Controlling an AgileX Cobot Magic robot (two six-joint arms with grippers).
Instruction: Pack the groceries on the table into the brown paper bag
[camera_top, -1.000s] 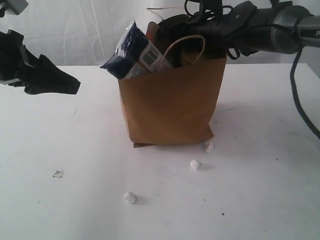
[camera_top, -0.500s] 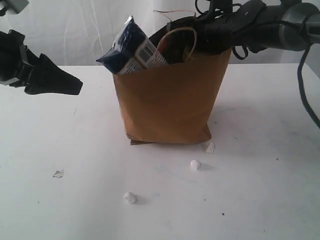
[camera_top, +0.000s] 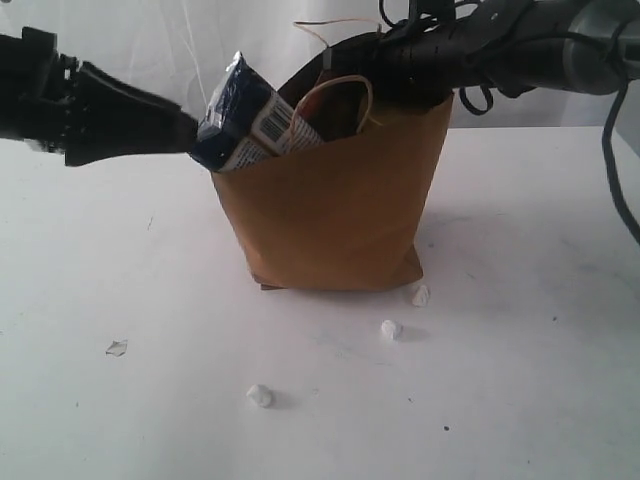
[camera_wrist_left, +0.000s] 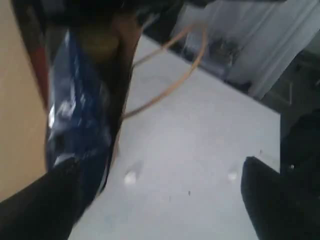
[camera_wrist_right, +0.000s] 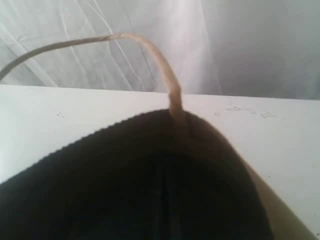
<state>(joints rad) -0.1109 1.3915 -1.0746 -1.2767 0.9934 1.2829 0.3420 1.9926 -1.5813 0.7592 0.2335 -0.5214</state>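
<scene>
Bench: white and smudged, carrying the bag at mid-surface. No package left lying on it. Only crumpled white scraps and a small clear shard in front.

brown paper bag: upright, mouth gaping upward, top leaning slightly toward the left arm. Twisted cord handle looped over the opening.

long blue-white packet: only partly in the bag, upper end jutting aslant over the near left rim. Probably too long to sink in, hence propped there.

left pincer: released and spread wide, tips right at the packet's jutting end. One finger against the blue wrapper, the other well apart over the bench. Placed, by the look of it, to nudge or re-grip the packet.

right pincer: clenched at the far rim, apparently nipping the paper. Likely there to steady the bag and keep its mouth agape.

other groceries: hidden. Presumably inside, but impossible to confirm.

stage: near the end, judging by the bench.

next move: a gentle push down and inward on the packet.

risk: tipping the light bag, or crumpling its rim.
</scene>
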